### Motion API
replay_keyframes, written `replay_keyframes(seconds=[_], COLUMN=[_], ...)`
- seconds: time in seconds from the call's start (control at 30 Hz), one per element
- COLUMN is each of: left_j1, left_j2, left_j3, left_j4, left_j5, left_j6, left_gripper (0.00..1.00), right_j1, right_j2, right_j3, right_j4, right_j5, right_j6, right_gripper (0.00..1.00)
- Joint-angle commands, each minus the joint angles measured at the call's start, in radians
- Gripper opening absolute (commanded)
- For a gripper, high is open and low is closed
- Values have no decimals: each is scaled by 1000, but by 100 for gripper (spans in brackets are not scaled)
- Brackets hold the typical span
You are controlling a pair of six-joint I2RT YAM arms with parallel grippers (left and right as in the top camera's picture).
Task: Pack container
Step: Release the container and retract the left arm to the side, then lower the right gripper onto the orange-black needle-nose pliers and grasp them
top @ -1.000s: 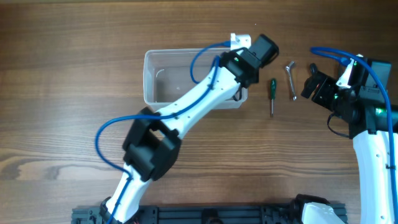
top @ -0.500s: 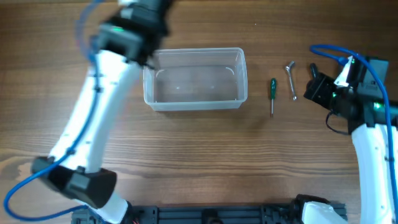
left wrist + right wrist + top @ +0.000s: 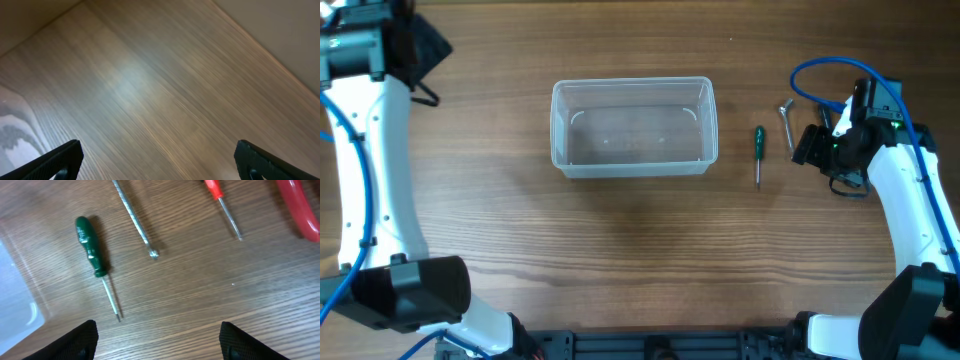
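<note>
While the right gripper (image 3: 157, 332) hovers open and empty just short of a slim metal tool (image 3: 132, 217) and a green screwdriver (image 3: 91, 245) on the counter (image 3: 640, 250), the clear container (image 3: 630, 83) beyond them holds nothing and the left gripper (image 3: 157, 155), also open, hangs well away: packing apparently unstarted.

And there sat the container (image 3: 633, 83), a clear, colourless plastic bin, rectangular with rounded corners and a thick rim. It stood upright on the desk (image 3: 620, 250), open top facing up. Its long sides ran left to right, and it lay a touch left of the middle, toward the far edge. Wood grain showed straight through its bare floor. In the right wrist view, just a rounded corner of the container (image 3: 15, 300) peeked in at the left edge.
</note>
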Motion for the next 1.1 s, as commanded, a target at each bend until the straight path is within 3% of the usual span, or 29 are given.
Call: replay_keyframes(seconds=[0.0, 0.27, 0.47, 0.87, 1.07], left_j1=[53, 75, 75, 75, 75], left_j2=[-4, -4, -4, -4, -4], left_j3=[9, 9, 9, 9, 9], left_j4=[0, 0, 0, 0, 0], left_j5=[19, 19, 19, 19, 19], left_j6=[5, 5, 5, 5, 5], left_gripper=[100, 100, 100, 100, 100], right_j1=[7, 69, 76, -253, -318], right_j2=[7, 40, 44, 46, 46], right_j3=[22, 21, 32, 129, 214], right_j4=[13, 132, 237, 248, 257], right_j5=[-111, -113, 13, 19, 73], right_j6=[-38, -10, -51, -146, -338], right_gripper=[79, 77, 84, 77, 95])
